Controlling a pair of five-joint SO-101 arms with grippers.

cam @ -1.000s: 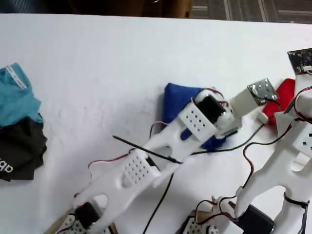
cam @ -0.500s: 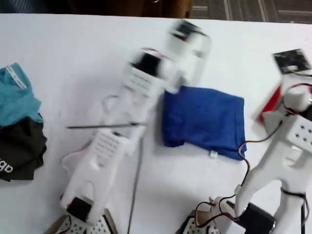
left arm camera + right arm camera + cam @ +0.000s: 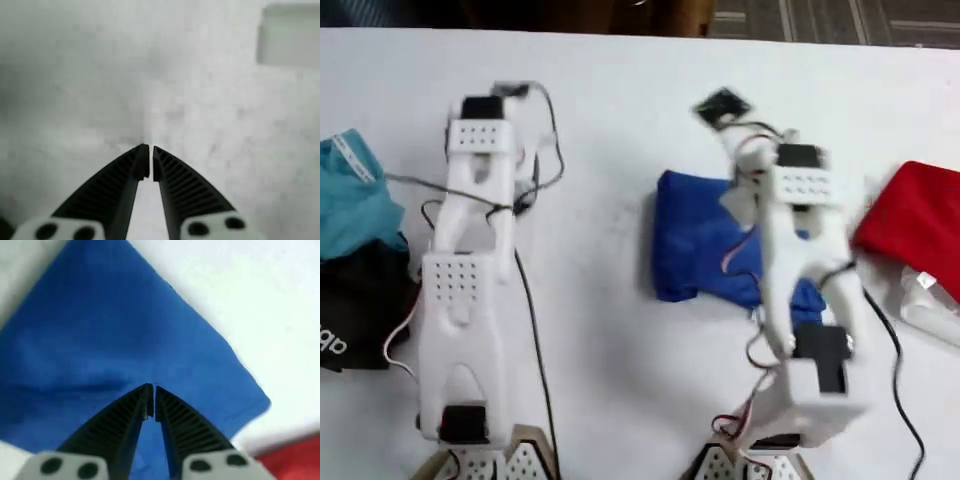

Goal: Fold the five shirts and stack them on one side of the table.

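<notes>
My left pincer [image 3: 148,162] is closed, its black ribbed jaws drawn tip to tip with nothing between them, and it hangs above a bare patch of the white bench [image 3: 620,100]. My right pincer [image 3: 152,400] is closed as well, gripping nothing, with its tips poised over the blue cloth shirt [image 3: 125,330]. I cannot tell whether those tips touch the fabric.

The blue shirt [image 3: 695,240] lies folded into a rough rectangle a little right of the bench's middle, and my right arm stretches over its right part. Just to its right, near the right edge of the bench, lies a red cloth shirt [image 3: 915,215], apart from the blue one by a strip of bench. A corner of it also shows beside the blue fabric in my right wrist view [image 3: 295,460].

My left arm reaches far across the left half of the bench. At the left edge, a teal cloth shirt [image 3: 350,195] lies bunched. A black cloth shirt [image 3: 360,300] touches it on the near side.
</notes>
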